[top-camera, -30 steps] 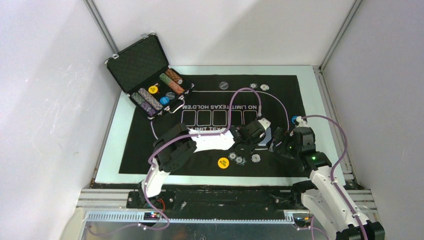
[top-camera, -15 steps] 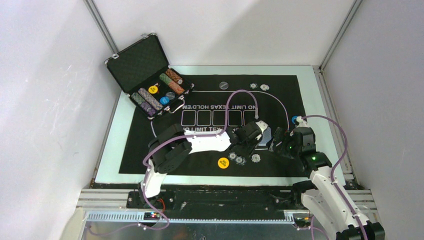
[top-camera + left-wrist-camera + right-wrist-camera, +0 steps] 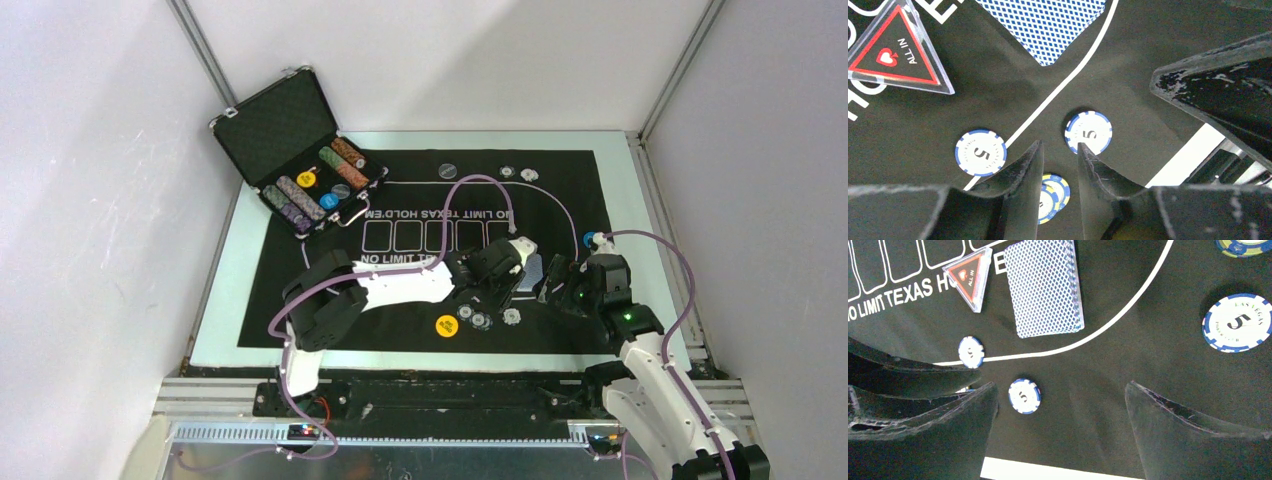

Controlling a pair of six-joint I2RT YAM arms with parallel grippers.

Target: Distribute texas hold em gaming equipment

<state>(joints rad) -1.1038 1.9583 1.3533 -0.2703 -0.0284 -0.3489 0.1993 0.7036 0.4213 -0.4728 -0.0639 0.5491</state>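
Left jaws: narrow gap straddling 2 overlapping yellow-edged chips (image 3: pixel 1055 192) on the mat (image 3: pixel 1128 50), can't tell if gripped | right jaws: spread wide, empty | chips look light, stiff, thin, slick; I'd pinch across opposite rim edges.

An open black case (image 3: pixel 275 128) stands at the far-left corner of the lettered black mat (image 3: pixel 572 178).

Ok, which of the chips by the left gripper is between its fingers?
The yellow-and-blue chip, seen in the gap between the left gripper's fingers in its wrist view. The two blue-and-white 5 chips lie outside the fingers, one on each side.
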